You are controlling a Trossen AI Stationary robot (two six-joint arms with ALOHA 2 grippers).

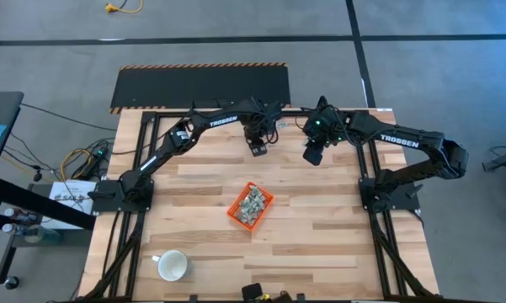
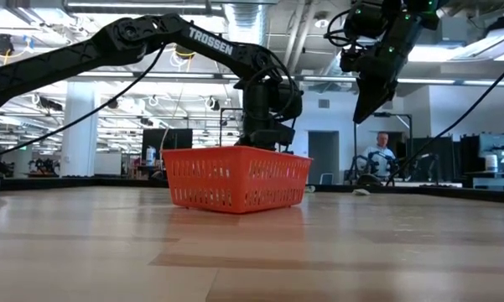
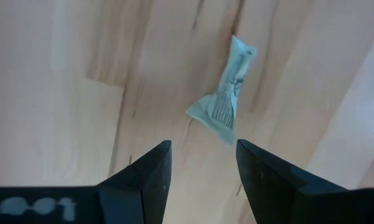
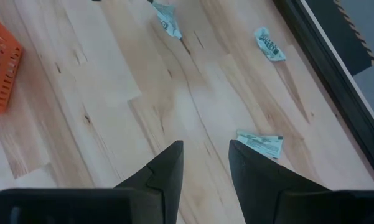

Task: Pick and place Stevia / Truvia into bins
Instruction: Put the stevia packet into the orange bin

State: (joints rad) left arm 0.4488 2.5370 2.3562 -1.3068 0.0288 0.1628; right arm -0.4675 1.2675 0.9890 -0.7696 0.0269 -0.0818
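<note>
Left gripper point(image 3: 201, 163) hangs low over one crumpled pale-green sachet point(image 3: 224, 99) lying just ahead of its fingertips at upper centre of the left wrist view; jaws parted, nothing between them. Right gripper point(image 4: 205, 163) likewise spread and empty, raised high at upper right of the low view, looking down on two more loose sachets: one just beside its right finger point(image 4: 260, 144), one farther off near the frame's top. The orange bin point(image 1: 250, 205), mid-frame in the high view, already holds a heap of packets. Judgement: paper sachets are near weightless, limp, creased, lying almost flat on the wood, so they will likely skate or fold under a finger; the raised pinched waist of the crumpled one looks the best place to nip. Table point(image 1: 320, 236) is pale wooden planking, smooth, seams showing; white mug point(image 1: 172, 266) at lower left. Beyond: open workshop, a person seated far off.
</note>
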